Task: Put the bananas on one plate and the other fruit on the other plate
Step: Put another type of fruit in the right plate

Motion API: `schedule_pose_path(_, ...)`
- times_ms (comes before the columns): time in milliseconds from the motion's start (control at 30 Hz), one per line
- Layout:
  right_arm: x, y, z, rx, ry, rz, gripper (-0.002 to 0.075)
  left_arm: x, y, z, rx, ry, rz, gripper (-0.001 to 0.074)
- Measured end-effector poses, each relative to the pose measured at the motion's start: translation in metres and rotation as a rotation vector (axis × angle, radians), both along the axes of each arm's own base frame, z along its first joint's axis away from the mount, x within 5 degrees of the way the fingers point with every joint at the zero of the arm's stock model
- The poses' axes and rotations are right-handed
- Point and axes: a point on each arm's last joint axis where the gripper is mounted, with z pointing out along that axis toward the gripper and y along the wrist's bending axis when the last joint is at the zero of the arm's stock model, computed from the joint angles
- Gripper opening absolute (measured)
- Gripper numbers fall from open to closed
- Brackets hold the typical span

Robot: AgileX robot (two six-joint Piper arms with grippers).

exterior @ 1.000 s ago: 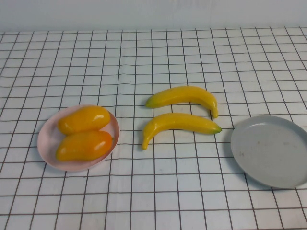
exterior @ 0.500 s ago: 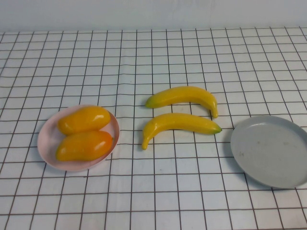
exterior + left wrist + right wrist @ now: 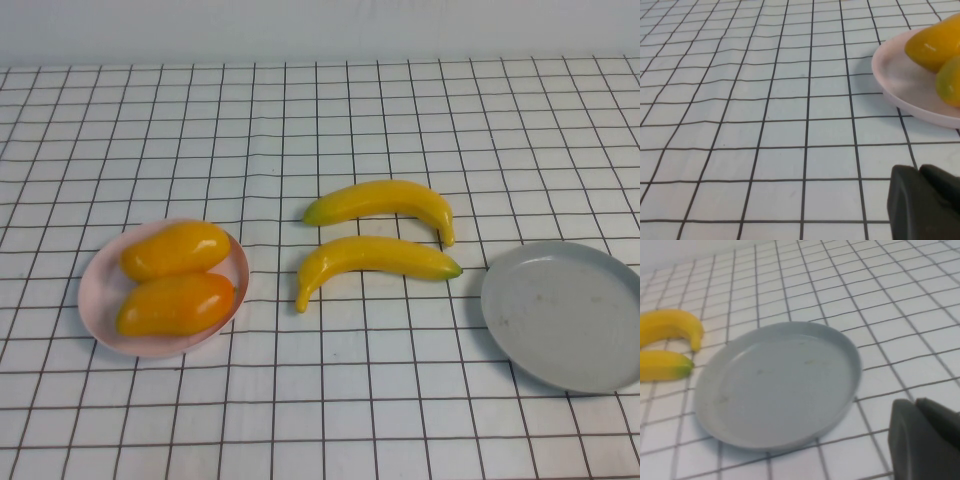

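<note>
Fruit first, from my high view: I count two mangoes, the farther one and the nearer one, lying side by side and touching on the pink plate at the left of the checked tablecloth. Two bananas sit on the cloth near the middle, the farther banana and the nearer banana, close together but apart, between the two plates. One grey-blue plate rests at the right with nothing on it, just beside the nearer banana's greenish tip. Neither arm shows in this view. On my left wrist view, the left gripper appears as a dark block low over the cloth, its fingers pressed together on nothing, near the pink plate's rim with parts of both mangoes visible. On my right wrist view, the right gripper is likewise pressed together and holds nothing, just beside the grey-blue plate's rim, with the ends of both bananas beyond the plate.
</note>
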Motion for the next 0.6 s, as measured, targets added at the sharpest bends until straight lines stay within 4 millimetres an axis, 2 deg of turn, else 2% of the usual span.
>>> schedule_pose_path(167, 0.0, 0.01, 0.004, 0.352, -0.018, 0.026, -0.0016, 0.0, 0.0, 0.0, 0.0, 0.0, 0.0, -0.0004)
schedule_pose_path(367, 0.0, 0.014, 0.005, 0.457, -0.021, 0.039, -0.0016, 0.0, 0.0, 0.0, 0.0, 0.0, 0.0, -0.0004)
schedule_pose_path(600, -0.001, 0.015, 0.004, 0.476, 0.003, 0.051, -0.0016, 0.0, 0.0, 0.0, 0.0, 0.0, 0.0, -0.0004)
